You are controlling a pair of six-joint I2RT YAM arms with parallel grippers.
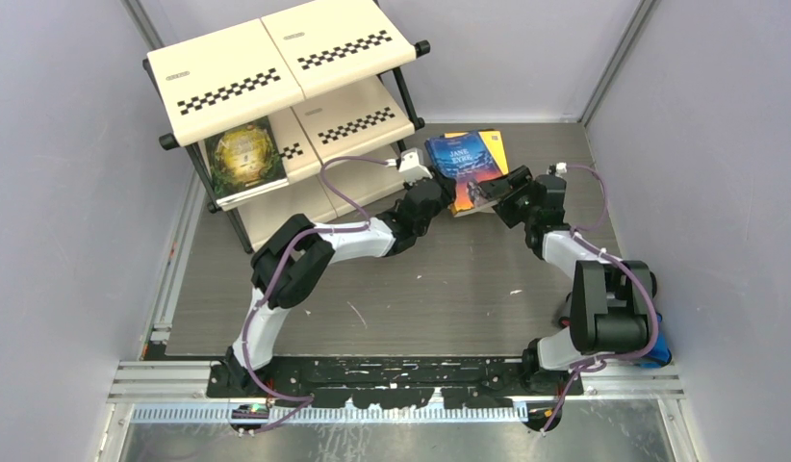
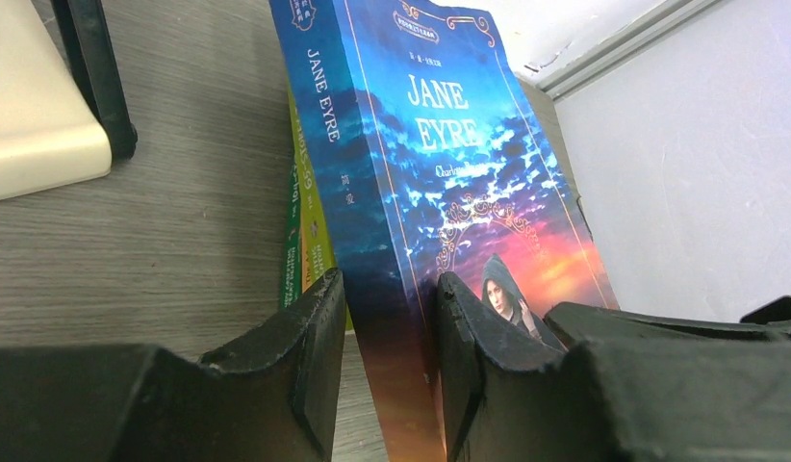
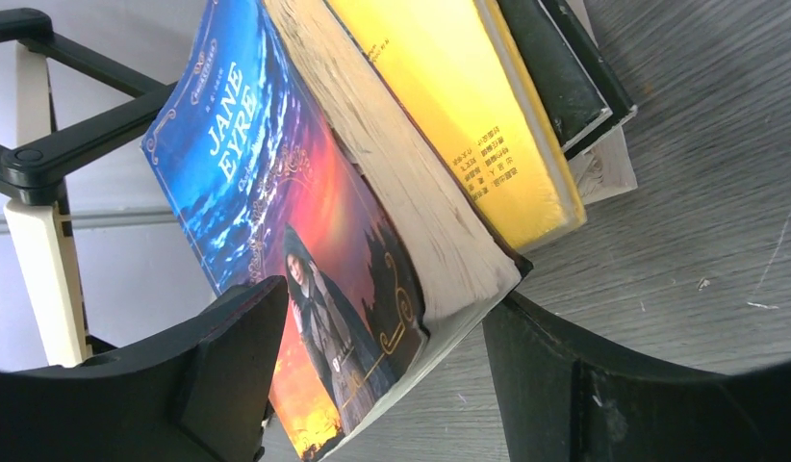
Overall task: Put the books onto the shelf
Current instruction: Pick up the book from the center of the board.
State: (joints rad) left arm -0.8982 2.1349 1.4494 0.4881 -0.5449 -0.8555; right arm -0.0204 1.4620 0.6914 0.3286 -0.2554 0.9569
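By shelf [image 1: 228, 67], L claw [image 2: 387, 289] grips blue book [image 2: 449, 173] tilted over stack [image 3: 440, 106], R claw [image 3: 384, 303] open

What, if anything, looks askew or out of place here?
The Jane Eyre book is tipped up off the book pile, pinched by the left hand and straddled by the right hand. The green-and-gold book lies flat on the shelf, at its middle tier's front edge, possibly overhanging.
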